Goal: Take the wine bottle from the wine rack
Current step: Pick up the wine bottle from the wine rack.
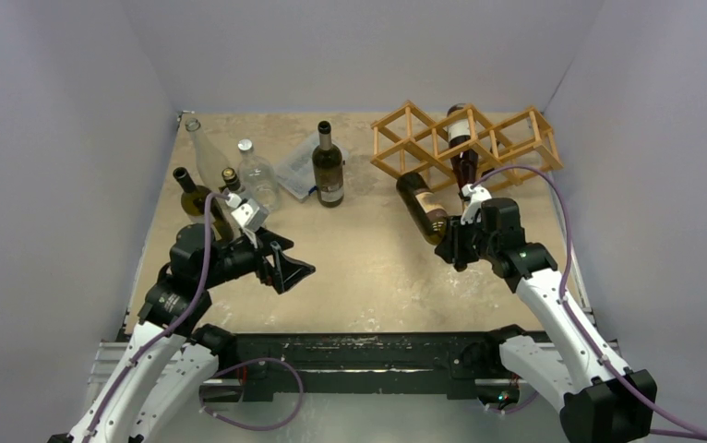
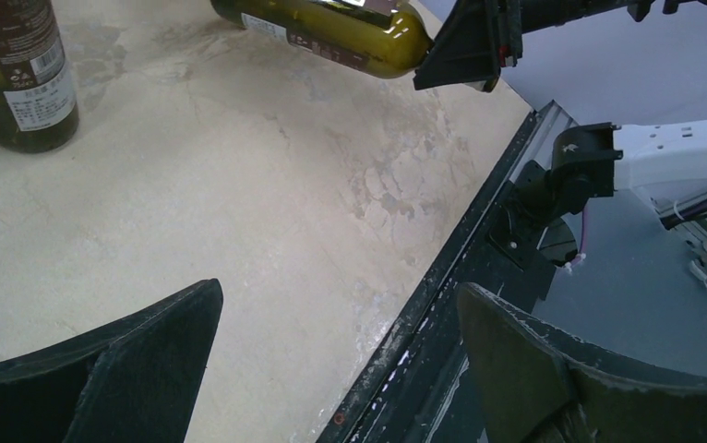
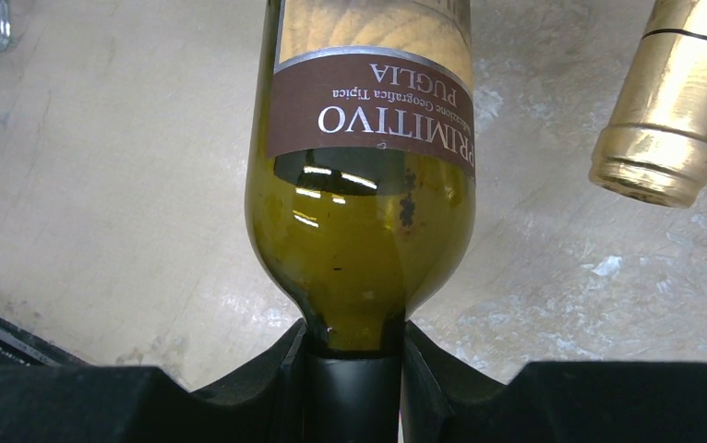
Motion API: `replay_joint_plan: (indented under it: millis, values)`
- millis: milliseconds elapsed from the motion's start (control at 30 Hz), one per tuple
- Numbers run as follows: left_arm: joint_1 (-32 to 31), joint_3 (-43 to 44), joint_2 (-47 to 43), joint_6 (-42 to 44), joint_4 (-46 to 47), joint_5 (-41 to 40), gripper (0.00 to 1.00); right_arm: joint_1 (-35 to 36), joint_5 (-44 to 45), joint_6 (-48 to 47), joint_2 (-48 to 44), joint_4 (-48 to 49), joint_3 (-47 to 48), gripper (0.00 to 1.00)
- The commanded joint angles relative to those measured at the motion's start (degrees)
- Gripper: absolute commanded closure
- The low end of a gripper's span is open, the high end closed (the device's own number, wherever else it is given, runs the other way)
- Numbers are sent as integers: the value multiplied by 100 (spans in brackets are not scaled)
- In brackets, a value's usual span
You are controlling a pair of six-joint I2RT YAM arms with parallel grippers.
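Our right hand (image 3: 353, 369) pinched the wine bottle (image 1: 422, 207) by its neck only, body toward the wine rack (image 1: 465, 140) at eleven o'clock; it could pivot and slip. Our left hand (image 2: 331, 369) gaped wide, holding nothing.

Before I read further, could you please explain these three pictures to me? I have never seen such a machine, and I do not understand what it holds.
These are two robot arms fixed at the near edge of a table. One picture looks down from above; the other two come from small cameras on each wrist.

The right pincer is shut on the neck of a green wine bottle with a brown label. The bottle's far end lies at the wooden wine rack, where a second bottle rests.

The left pincer is open and holds nothing. Behind it stand several other bottles, dark and clear, and one dark bottle stands alone near the middle.
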Motion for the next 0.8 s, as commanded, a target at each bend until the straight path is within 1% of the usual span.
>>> replay_joint_plan:
  millis: [0, 200, 400, 533, 700, 767]
  values:
    - [27, -99, -18, -17, 517, 482, 1, 13, -555, -109, -183, 819, 339, 100]
    - [-87, -139, 50, -63, 630, 583, 1, 13, -1155, -271, -64, 903, 338, 100]
    - [-532, -149, 101, 145, 659, 460, 1, 15, -1660, -474, 207, 927, 472, 100]
    - [-1185, -88, 291, 518, 698, 118, 1, 36, -2178, -914, 498, 811, 710, 100]
    - [-1650, 16, 609, 985, 816, -218, 2, 109, -2493, -1766, 945, 440, 1086, 100]
    - [-1877, 46, 708, 1248, 871, -452, 2, 127, -2742, -2367, 1178, 71, 1282, 100]
